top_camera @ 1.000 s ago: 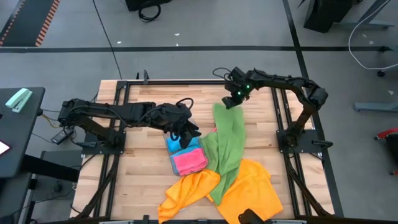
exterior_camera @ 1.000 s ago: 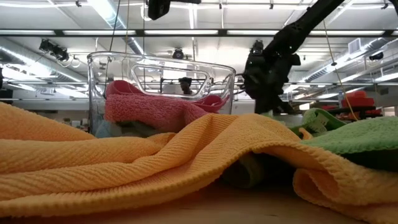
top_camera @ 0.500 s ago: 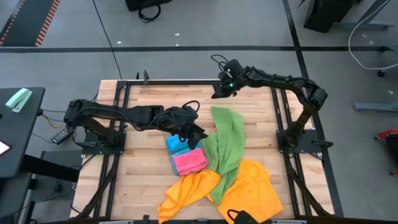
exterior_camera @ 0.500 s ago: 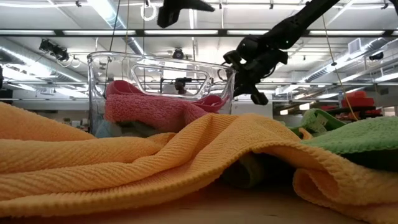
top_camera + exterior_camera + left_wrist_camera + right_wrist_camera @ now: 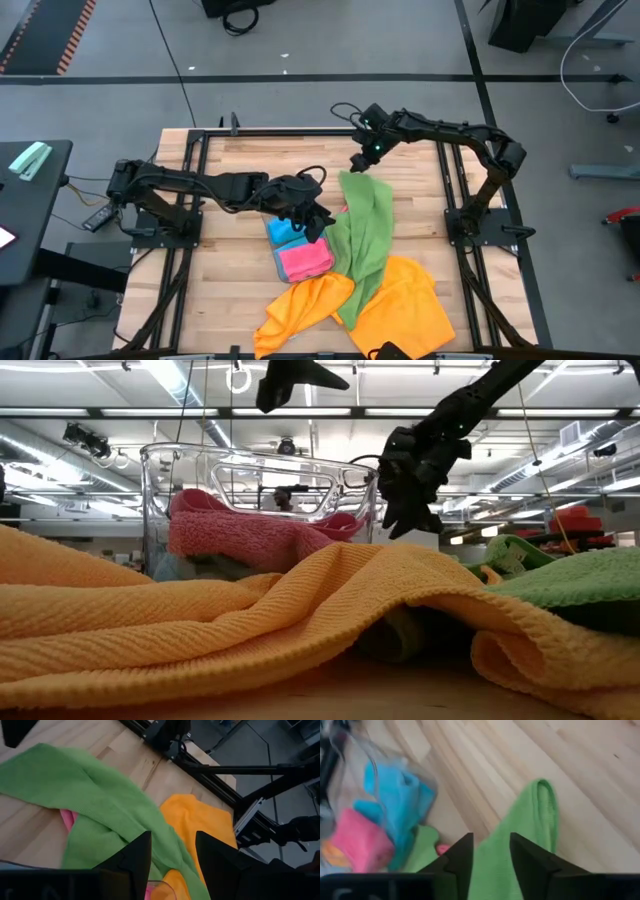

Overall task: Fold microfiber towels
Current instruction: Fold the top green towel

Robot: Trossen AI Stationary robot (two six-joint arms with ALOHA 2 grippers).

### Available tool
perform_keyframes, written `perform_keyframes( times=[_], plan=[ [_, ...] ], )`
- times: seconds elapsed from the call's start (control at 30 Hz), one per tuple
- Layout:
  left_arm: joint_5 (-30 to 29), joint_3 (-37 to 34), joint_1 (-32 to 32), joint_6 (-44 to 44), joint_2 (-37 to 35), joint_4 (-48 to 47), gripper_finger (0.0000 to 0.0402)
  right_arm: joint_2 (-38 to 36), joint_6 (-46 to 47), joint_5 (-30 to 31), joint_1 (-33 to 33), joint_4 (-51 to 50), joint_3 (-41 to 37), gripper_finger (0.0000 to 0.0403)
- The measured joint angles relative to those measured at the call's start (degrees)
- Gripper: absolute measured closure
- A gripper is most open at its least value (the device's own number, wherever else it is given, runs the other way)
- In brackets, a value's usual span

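A green microfiber towel (image 5: 365, 235) lies stretched out on the table, its far end (image 5: 540, 805) folded over on the wood. My right gripper (image 5: 362, 160) hangs open just above that far end, touching nothing. A folded pink towel (image 5: 305, 258) and a blue one (image 5: 284, 230) sit in the clear plastic tray (image 5: 260, 480). My left gripper (image 5: 310, 215) hovers open above the tray's right far corner, clear of it in the low view (image 5: 290, 375). Two orange towels (image 5: 300, 308) (image 5: 412, 305) lie crumpled at the near edge, partly under the green one.
Bare wood lies on the table's left side (image 5: 225, 270) and along its far edge (image 5: 290, 150). Black frame rails run along the table's left and right sides (image 5: 455, 200). The orange towels fill the front of the low view (image 5: 250, 620).
My right gripper has come up off the green towel's far end, swung toward the far left and then come back a little. The towel's end stays lying on the table. My left gripper has drifted a little toward the table's right, over the tray.
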Motion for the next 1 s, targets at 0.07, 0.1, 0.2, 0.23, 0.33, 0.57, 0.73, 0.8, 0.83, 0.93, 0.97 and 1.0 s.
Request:
perform_keyframes(
  times=[0.07, 0.1, 0.2, 0.23, 0.33, 0.57, 0.73, 0.8, 0.83, 0.93, 0.97, 1.0],
  plan=[
    [0.02, 0.0, 0.08, 0.12, 0.0, 0.05, 0.0239, 0.5, -3.58, 0.12, 0.11, -0.9, 0.02, 0.0251],
    [0.0, 0.0, 0.12, 0.12, 0.0, 0.03, 0.0239, 0.85, -4.3, 0.7, 0.12, -1.67, 0.02, 0.0247],
    [0.02, 0.0, 0.16, 0.1, 0.0, -0.03, 0.0239, 1.65, -5.43, 4.35, -0.13, -2.46, 0.02, 0.0245],
    [0.01, 0.0, 0.17, 0.1, 0.0, 0.03, 0.0239, 1.78, -5.53, 4.5, -0.3, -2.56, 0.0, 0.0247],
    [0.02, 0.0, 0.16, 0.08, 0.0, -0.07, 0.0239, 2.09, -6.0, 4.48, -0.88, -4.77, 0.07, 0.0259],
    [0.04, 0.0, 0.16, 0.04, 0.0, -0.14, 0.0239, 2.09, -10.63, 4.54, -0.98, -10.35, 0.04, 0.0283],
    [0.39, 0.0, 0.16, 0.03, 0.0, -0.14, 0.0239, 2.09, -13.57, 8.0, -0.52, -10.0, 0.04, 0.0285],
    [1.11, 0.0, 0.16, -0.01, 0.0, -0.14, 0.0239, 2.09, -14.9, 8.65, -0.54, -9.76, 0.04, 0.0285],
    [1.33, 0.0, 0.16, -0.01, -0.02, -0.12, 0.0239, 2.07, -15.53, 8.65, -0.55, -9.81, 0.04, 0.0285],
    [1.54, 0.0, 0.16, -0.01, -0.02, -0.14, 0.0239, 2.07, -18.41, 8.65, -0.57, -10.15, 0.04, 0.0284],
    [1.55, 0.0, 0.16, -0.01, -0.02, -0.14, 0.0239, 2.07, -19.24, 8.65, -0.57, -10.1, 0.04, 0.0284],
    [1.53, 0.0, 0.16, -0.01, -0.02, -0.14, 0.0239, 2.07, -19.76, 8.65, -0.56, -10.14, 0.04, 0.0284]
  ],
)
